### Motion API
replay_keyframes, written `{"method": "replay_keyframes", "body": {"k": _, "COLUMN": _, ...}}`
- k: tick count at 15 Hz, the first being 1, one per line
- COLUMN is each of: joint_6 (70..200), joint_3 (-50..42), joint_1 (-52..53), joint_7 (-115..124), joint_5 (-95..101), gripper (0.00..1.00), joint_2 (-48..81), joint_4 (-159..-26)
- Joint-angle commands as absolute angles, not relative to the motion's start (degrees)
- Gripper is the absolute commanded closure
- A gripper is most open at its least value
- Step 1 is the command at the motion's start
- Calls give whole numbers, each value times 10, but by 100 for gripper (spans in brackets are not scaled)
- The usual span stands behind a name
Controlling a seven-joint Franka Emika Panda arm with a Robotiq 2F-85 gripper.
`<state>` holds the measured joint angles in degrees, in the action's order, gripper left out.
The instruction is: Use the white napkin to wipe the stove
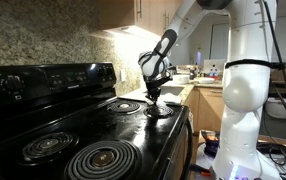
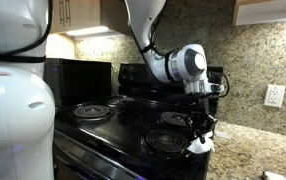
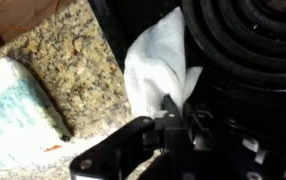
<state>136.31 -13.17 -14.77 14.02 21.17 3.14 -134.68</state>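
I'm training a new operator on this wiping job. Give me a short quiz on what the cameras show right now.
1. True or false: the gripper is closed on the white napkin.
2. How many coil burners does the stove show in an exterior view? A) two B) four C) six
3. Fill in: in the wrist view, the napkin sits at the stove's edge, next to the speckled ______ counter.

Key: 1 true; 2 B; 3 granite.

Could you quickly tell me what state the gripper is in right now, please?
The gripper is closed, holding the white napkin at the edge of the stove, beside a coil burner.
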Motion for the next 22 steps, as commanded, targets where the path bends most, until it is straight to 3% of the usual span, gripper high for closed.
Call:
{"method": "replay_keyframes", "body": {"k": 1, "joint_6": 1392, "joint_3": -129, "joint_1": -131, "joint_7": 135, "joint_5": 202, "gripper": 91, "joint_2": 109, "joint_4": -1305}}
{"method": "replay_keyframes", "body": {"k": 22, "joint_6": 1336, "joint_3": -65, "joint_1": -78, "joint_7": 23, "joint_5": 64, "gripper": 91, "joint_2": 74, "joint_4": -1359}}
